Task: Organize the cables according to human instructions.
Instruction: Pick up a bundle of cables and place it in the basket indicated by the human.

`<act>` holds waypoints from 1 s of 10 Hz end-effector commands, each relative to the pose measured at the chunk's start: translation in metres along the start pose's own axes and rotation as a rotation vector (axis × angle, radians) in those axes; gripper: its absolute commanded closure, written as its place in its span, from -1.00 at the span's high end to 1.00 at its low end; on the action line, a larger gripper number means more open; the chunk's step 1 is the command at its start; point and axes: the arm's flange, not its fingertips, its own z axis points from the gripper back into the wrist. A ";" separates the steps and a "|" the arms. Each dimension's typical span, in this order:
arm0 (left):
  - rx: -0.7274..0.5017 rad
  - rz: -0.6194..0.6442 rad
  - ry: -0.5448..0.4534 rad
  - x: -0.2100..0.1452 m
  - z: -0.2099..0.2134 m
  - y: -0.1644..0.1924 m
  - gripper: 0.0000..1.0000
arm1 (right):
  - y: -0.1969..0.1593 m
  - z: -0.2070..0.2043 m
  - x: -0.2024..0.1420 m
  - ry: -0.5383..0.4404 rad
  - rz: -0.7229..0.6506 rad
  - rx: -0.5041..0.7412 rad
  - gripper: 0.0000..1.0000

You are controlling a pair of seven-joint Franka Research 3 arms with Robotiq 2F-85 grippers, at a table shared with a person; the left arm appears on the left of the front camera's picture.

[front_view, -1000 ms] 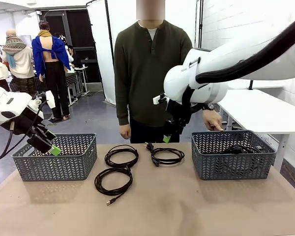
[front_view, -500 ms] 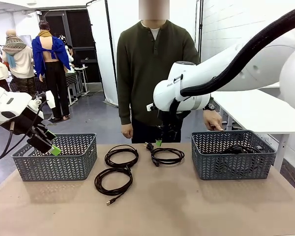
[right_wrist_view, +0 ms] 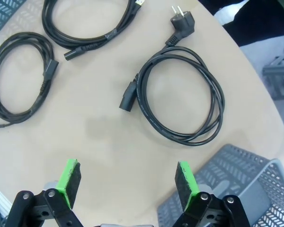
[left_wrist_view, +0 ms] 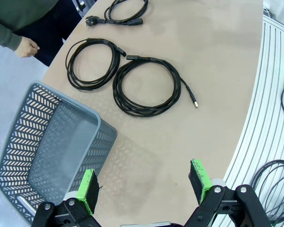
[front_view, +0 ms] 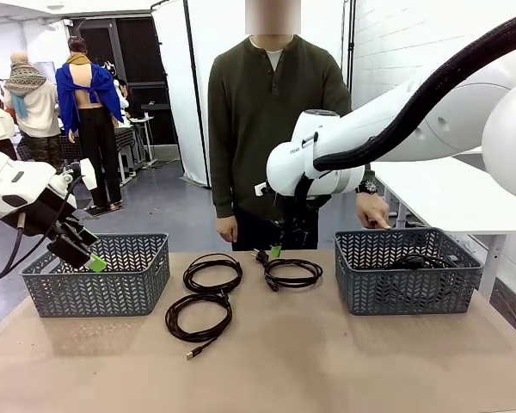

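The thin black coiled power cable [right_wrist_view: 128, 97] by the table's [right_wrist_view: 85, 127] far edge looks light and floppy (probably slick); pinch its bundled strands. The right gripper [right_wrist_view: 127, 172] and left gripper [left_wrist_view: 143, 182] gape wide, empty.

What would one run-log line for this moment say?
left gripper: open, beside left basket | right gripper: open, near plug cable | table: two other cables | right basket: one cable

Four cables [front_view: 211, 292], two baskets [front_view: 95, 297]
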 end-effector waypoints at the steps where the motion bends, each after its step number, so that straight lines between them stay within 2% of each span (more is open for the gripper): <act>1: -0.015 -0.002 -0.014 -0.002 0.000 0.002 1.00 | -0.002 0.001 -0.003 0.000 -0.001 -0.006 1.00; 3: -0.015 -0.002 -0.014 -0.002 0.000 0.002 1.00 | 0.000 0.000 0.000 -0.001 0.000 0.000 1.00; 7: -0.015 -0.002 -0.014 -0.002 0.000 0.002 1.00 | 0.000 -0.027 0.035 0.007 -0.159 0.030 1.00; 10: -0.015 -0.002 -0.014 -0.002 0.000 0.002 1.00 | -0.003 -0.051 0.047 0.028 -0.268 -0.008 1.00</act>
